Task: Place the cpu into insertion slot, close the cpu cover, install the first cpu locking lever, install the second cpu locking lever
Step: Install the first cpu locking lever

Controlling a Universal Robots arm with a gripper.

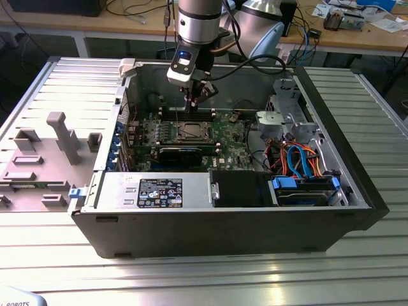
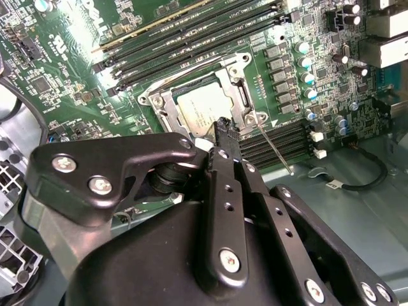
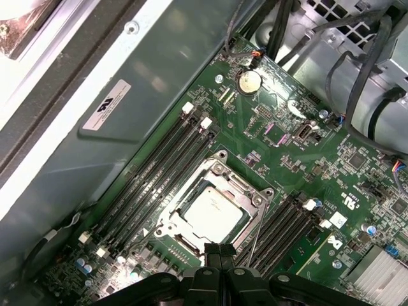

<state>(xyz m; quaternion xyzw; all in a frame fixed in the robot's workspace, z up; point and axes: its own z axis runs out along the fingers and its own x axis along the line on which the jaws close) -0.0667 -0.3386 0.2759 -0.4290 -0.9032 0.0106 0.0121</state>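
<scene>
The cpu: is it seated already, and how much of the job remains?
Done: the cpu lies seated, and the cover seems folded down around it. In hand: the shut gripper hovers at the cover's edge, holding nothing. Left: both thin levers look unlatched.

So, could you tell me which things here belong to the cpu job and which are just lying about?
Job: cpu, cpu cover, locking levers, end effector.
Lying about: memory slots, coin battery, drive cables, grey fixture.
</scene>
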